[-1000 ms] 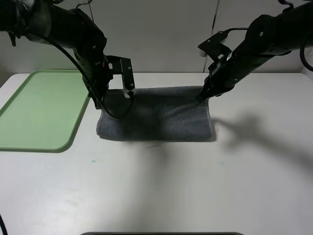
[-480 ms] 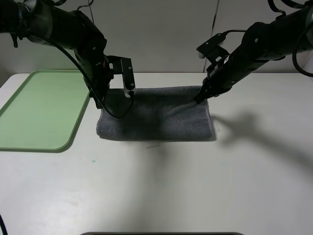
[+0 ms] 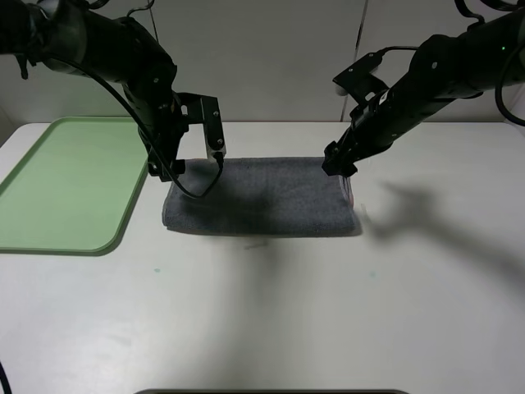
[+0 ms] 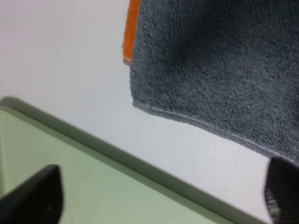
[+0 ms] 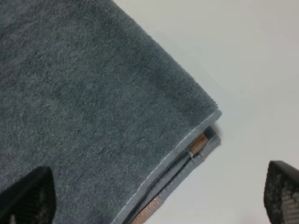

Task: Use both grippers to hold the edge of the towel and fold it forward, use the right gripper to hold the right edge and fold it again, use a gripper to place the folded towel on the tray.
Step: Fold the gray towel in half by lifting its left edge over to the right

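The dark grey towel point(image 3: 262, 197) lies folded in half and flat on the white table, with its stitched hems on the left and right sides. An orange band shows at its left corner point(image 4: 132, 28). My left gripper point(image 3: 166, 169) hovers open and empty just above the towel's far left corner point(image 4: 210, 70), with its fingertips point(image 4: 32, 200) wide apart. My right gripper point(image 3: 336, 166) hovers open and empty above the far right corner, where the stacked layers point(image 5: 93, 116) show. The pale green tray point(image 3: 66, 180) lies left of the towel; its rim point(image 4: 93, 191) is close to the left gripper.
The white table point(image 3: 271, 312) stretches in front of the towel and to its right. A pale wall stands behind the table. A dark edge point(image 3: 271, 391) shows at the table's front.
Both grippers have let go of the towel's far edge. The edge, held slightly raised before, now lies flat on the lower layer. The grippers stay just above the corners.
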